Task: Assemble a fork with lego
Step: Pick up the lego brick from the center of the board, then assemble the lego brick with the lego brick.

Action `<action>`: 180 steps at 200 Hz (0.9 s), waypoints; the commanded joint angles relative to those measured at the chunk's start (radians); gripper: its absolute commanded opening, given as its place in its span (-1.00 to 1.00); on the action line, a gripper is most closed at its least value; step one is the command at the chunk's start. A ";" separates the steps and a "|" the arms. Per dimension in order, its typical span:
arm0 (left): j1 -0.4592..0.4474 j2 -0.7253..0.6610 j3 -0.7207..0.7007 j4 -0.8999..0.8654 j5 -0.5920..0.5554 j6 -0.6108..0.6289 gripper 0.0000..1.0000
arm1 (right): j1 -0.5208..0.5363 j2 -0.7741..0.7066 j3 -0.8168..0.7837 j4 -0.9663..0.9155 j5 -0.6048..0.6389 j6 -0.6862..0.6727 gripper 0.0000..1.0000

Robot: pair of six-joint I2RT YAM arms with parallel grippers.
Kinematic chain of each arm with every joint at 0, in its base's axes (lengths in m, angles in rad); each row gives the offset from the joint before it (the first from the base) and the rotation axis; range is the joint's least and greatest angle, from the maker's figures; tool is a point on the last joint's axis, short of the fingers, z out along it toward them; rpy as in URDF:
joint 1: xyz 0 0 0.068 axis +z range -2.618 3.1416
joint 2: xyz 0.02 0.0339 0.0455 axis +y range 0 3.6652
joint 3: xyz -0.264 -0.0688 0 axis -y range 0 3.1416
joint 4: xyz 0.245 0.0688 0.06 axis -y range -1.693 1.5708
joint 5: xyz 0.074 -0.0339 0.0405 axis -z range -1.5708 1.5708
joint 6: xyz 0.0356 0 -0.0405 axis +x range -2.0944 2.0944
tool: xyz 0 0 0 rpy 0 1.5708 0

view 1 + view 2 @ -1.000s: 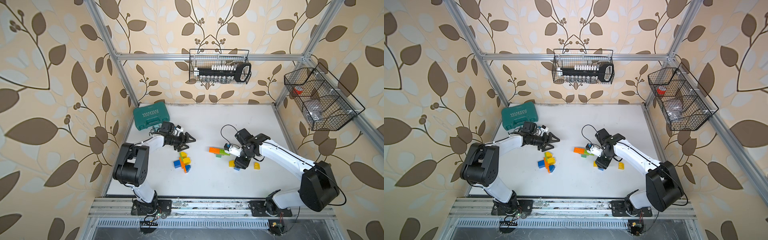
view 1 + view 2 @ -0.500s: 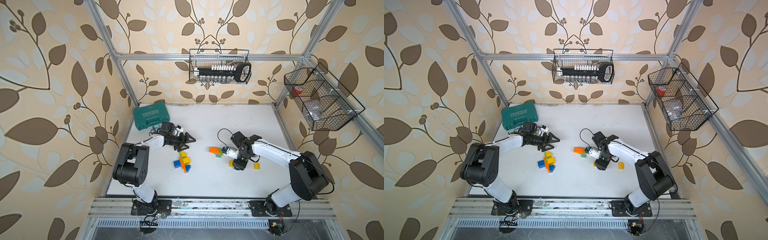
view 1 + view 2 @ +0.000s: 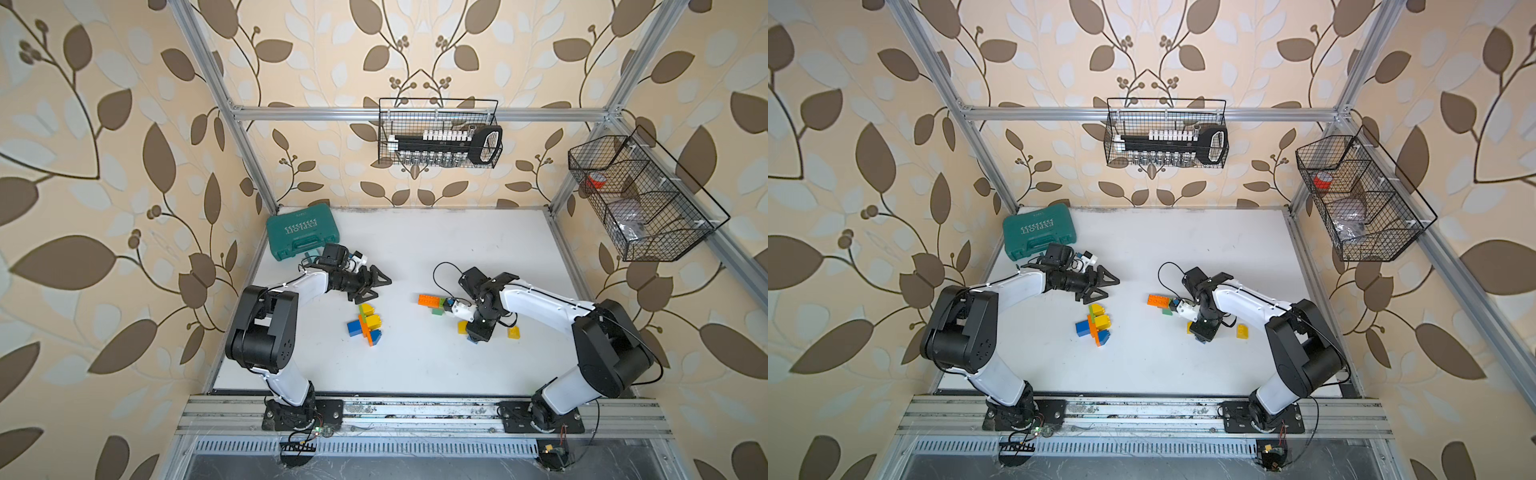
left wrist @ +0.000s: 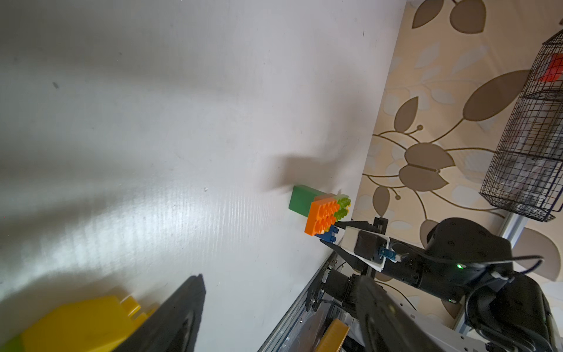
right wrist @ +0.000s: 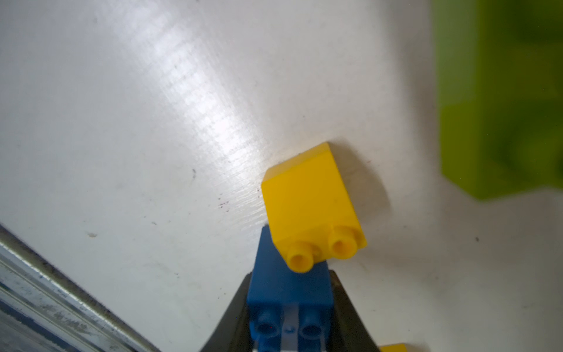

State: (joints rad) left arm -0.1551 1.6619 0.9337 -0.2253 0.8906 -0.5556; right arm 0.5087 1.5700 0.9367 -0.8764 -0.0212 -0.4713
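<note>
my right claw (image 5: 289, 277) clamped on blue brick (image 5: 286, 304) by its sides, I judge to keep studs free for joining | yellow brick (image 5: 310, 207) touching it just ahead | left claw (image 3: 376, 286) apart, empty

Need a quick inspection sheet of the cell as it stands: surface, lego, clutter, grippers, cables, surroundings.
Surface: white tabletop, faint scuffs and specks.
Job's things: brick cluster mid-table; orange-green group; loose yellow brick; blue brick right beside a second yellow brick.
Clutter: teal tool case, closed, back corner.
Grippers: left gripper open, empty; right gripper shut on the blue brick.
Cables: black loop at the right wrist.
Surroundings: back-wall basket, side-wall basket, aluminium frame.
</note>
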 commanded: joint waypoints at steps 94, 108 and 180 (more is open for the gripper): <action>-0.141 0.043 0.096 0.025 0.038 -0.039 0.56 | 0.093 -0.011 0.413 -0.210 -0.022 -0.188 -0.44; -0.157 0.050 0.095 0.055 0.030 -0.060 0.55 | 0.094 0.038 0.454 -0.221 -0.024 -0.212 -0.45; -0.179 0.090 0.060 0.150 0.040 -0.124 0.51 | 0.103 0.214 0.584 -0.224 -0.047 -0.253 -0.46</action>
State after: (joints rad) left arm -0.3222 1.7405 1.0080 -0.1257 0.9104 -0.6590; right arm 0.6067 1.7546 1.4647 -1.0771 -0.0368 -0.6991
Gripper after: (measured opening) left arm 0.755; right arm 0.330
